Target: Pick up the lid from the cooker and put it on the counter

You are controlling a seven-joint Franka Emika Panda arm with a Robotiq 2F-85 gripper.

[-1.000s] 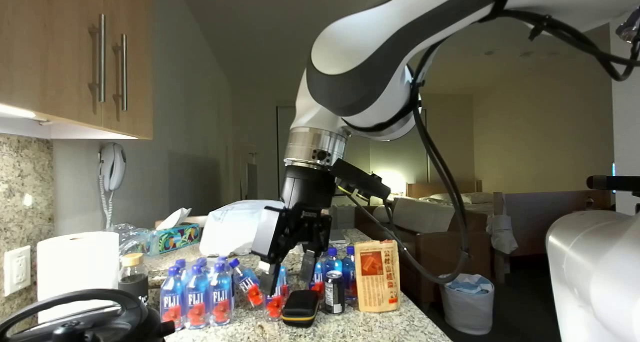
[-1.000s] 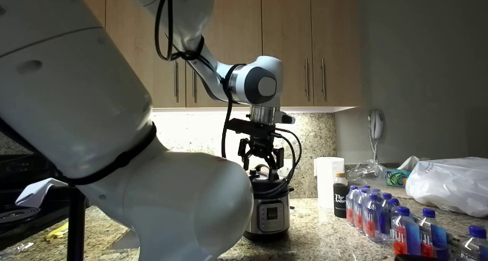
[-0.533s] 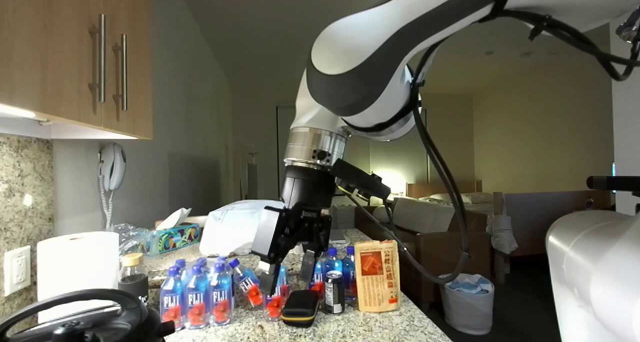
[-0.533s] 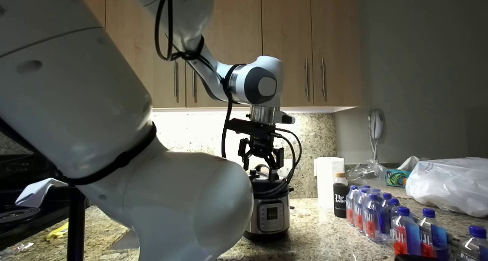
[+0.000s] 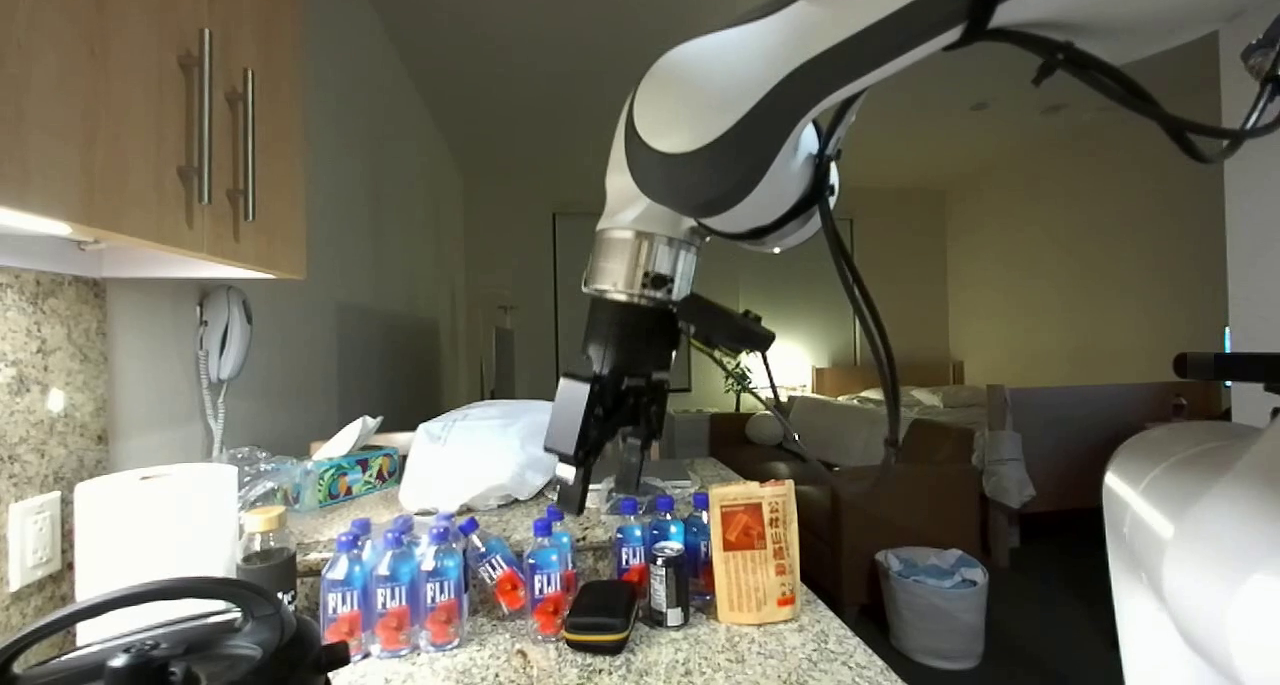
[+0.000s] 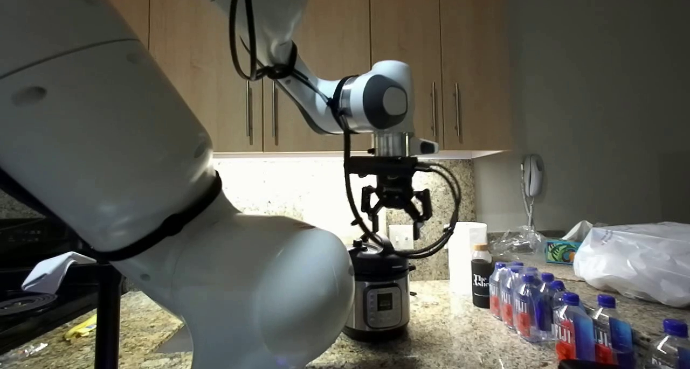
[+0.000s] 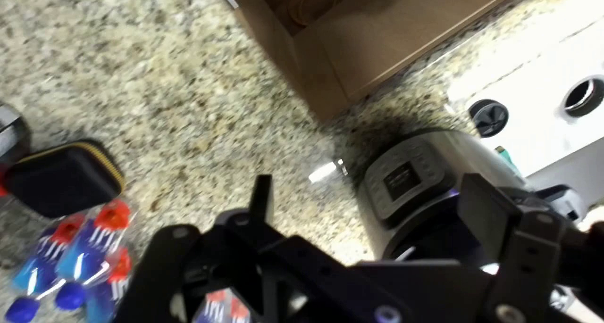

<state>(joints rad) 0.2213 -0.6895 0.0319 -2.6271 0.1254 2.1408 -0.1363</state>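
Note:
The glossy black lid (image 6: 372, 264) sits on the cooker (image 6: 405, 304), a steel pot-like appliance with a front display. In an exterior view the lid (image 5: 240, 645) shows its arched handle at the bottom left; the cooker's body is out of that frame. My gripper (image 6: 396, 230) is open and empty, above the lid and off to the bottle side of its handle. It also hangs open in an exterior view (image 5: 600, 480). In the wrist view the open fingers (image 7: 368, 191) span the cooker (image 7: 453, 153) and part of the lid (image 7: 434, 236). The speckled counter (image 6: 447, 336) lies below.
Several water bottles (image 6: 523, 304) and a dark bottle (image 6: 481, 283) stand beside the cooker. A paper towel roll (image 6: 466, 250) is behind. A black case (image 5: 600, 615), a can (image 5: 668, 585) and a snack bag (image 5: 755, 555) stand on the counter. A cardboard box (image 7: 325, 73) is near the cooker.
The gripper stayed still at first, then rose and moved away from over the lid, toward the bottle side. It stays open. The lid and cooker have not moved.

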